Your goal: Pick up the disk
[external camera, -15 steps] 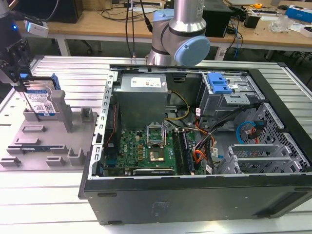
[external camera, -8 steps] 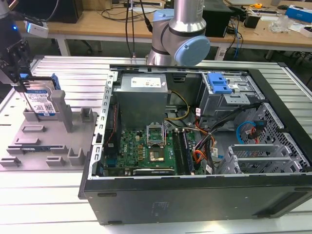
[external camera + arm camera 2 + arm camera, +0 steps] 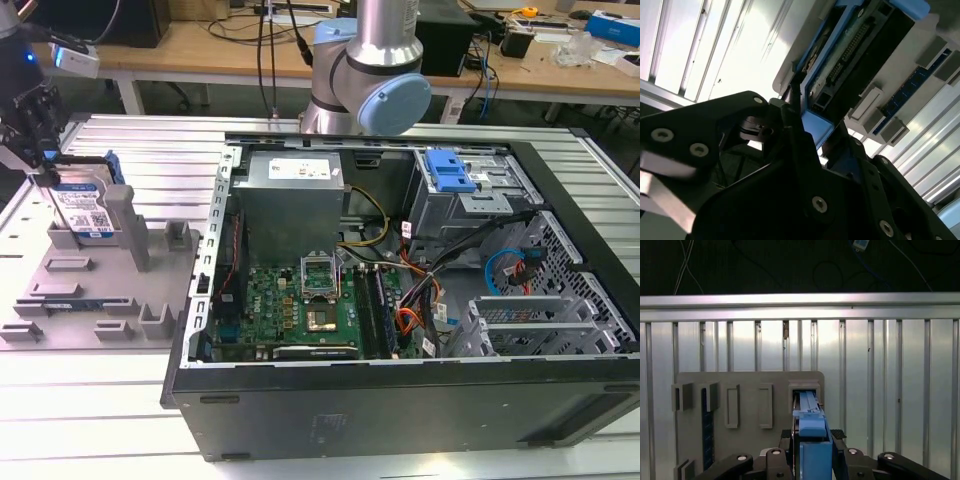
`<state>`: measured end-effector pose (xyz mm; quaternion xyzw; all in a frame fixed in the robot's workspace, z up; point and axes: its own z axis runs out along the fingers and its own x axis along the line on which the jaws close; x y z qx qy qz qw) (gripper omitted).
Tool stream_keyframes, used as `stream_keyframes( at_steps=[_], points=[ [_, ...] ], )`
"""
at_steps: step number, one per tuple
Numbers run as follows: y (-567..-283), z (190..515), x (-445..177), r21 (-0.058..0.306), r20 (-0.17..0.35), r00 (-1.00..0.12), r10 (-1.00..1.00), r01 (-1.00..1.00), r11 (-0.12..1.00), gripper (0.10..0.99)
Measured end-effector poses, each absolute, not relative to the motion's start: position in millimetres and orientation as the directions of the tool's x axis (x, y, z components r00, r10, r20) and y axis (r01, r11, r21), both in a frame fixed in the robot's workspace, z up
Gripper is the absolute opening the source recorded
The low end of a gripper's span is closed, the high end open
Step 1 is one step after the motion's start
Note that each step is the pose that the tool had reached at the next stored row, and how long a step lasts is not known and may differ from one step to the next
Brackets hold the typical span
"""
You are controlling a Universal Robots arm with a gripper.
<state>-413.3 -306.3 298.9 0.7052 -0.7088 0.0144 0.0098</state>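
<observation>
1. The disk (image 3: 85, 208) stands on edge in a slot near the back of a grey fixture plate (image 3: 60, 268), at the exterior view's left. Its blue-and-white label faces the camera.
2. The gripper (image 3: 47, 170) hangs right over the disk's upper corner. In both wrist views the black fingers (image 3: 838, 439) sit tight on either side of the disk's blue side rail, with no gap that I can make out. The jaws are drawn in narrow and clamped on the disk (image 3: 809, 399).
3. In the second wrist view the disk's (image 3: 852, 52) connector end and blue rail run away from the gripper (image 3: 807, 125). Its lower part sits in the fixture's slot.
4. There is open air above the disk. Just beside it, on the exterior view's right, stands a tall grey post (image 3: 134, 225), close to the disk's edge. Low grey blocks and empty slots dot the rest of the plate.
5. The plate lies on a ribbed aluminium table (image 3: 100, 400), whose bare grooves run on past the plate's edge in the first wrist view.
6. Well apart, toward the exterior view's right, an open computer case (image 3: 400, 405) lies on its side. In it are a grey power supply box (image 3: 290, 200) and a blue caddy (image 3: 448, 172).
7. The arm's (image 3: 375, 70) silver column and blue-capped joint rise behind the case.
</observation>
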Motion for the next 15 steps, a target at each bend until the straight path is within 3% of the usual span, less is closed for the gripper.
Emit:
stream_keyframes(
  at_steps=[1,15],
  points=[
    [-306.4,298.9,-413.3,-0.007,0.034,-0.005,-0.999,-1.0,0.005,0.392],
    [-307.4,297.8,-413.3,-0.007,0.034,-0.005,-0.999,-1.0,0.005,0.365]
  ],
)
